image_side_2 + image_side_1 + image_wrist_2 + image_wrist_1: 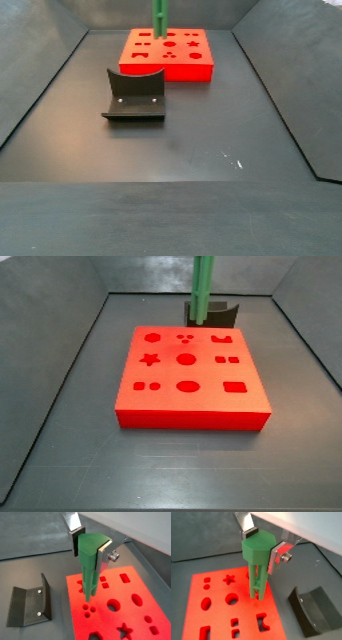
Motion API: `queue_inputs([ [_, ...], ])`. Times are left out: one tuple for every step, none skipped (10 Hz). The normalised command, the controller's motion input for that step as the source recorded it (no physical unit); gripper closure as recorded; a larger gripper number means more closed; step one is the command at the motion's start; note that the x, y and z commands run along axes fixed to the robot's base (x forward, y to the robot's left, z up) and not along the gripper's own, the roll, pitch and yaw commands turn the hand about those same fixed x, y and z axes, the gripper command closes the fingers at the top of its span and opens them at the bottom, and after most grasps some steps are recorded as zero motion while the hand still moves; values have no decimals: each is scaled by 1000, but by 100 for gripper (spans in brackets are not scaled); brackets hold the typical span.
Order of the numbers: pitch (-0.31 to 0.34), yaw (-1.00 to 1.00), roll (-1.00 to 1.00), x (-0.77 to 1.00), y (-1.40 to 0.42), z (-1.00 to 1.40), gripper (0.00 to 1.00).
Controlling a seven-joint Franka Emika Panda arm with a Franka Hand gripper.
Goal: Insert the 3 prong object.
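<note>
The 3 prong object (256,567) is a bright-green peg with a thick head and thin parallel rods. It hangs upright in my gripper (264,544), whose silver fingers are shut on its head in both wrist views; the gripper (91,547) shows there too. The peg (89,572) is over the red block (133,612); its lower end is near the three small round holes (87,608). I cannot tell whether it touches them. In both side views the peg (203,286) (159,18) stands over the block's (187,386) (181,62) far part. The gripper is out of both side views.
The red block has several differently shaped cutouts, among them a star (150,359) and an oval (187,385). The dark fixture (134,95) stands on the grey floor beside the block; it also shows in other views (314,609) (28,604) (218,311). Sloping grey walls (74,346) surround the floor.
</note>
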Motion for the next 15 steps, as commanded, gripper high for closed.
queue_inputs([
  [0,-440,209,40,-86,-143,100],
  [0,-283,151,-134,-49,-120,100],
  [0,-291,0,-294,0,-174,100],
  [-3,-243,0,-394,0,-217,100],
  [-61,-180,-83,-311,0,-297,100],
  [-91,0,-187,0,0,-223,100],
  [-106,0,-236,0,51,-257,100],
  [-110,0,-281,6,137,-226,100],
  [-51,0,-109,-29,166,-111,100],
  [-33,49,-66,-140,109,0,100],
  [-43,191,-39,-29,0,0,100],
  [-57,223,-31,0,-103,-11,100],
  [-63,266,-19,11,0,-106,100],
  [-81,354,-14,17,0,-129,100],
  [-71,200,-20,0,0,-106,100],
])
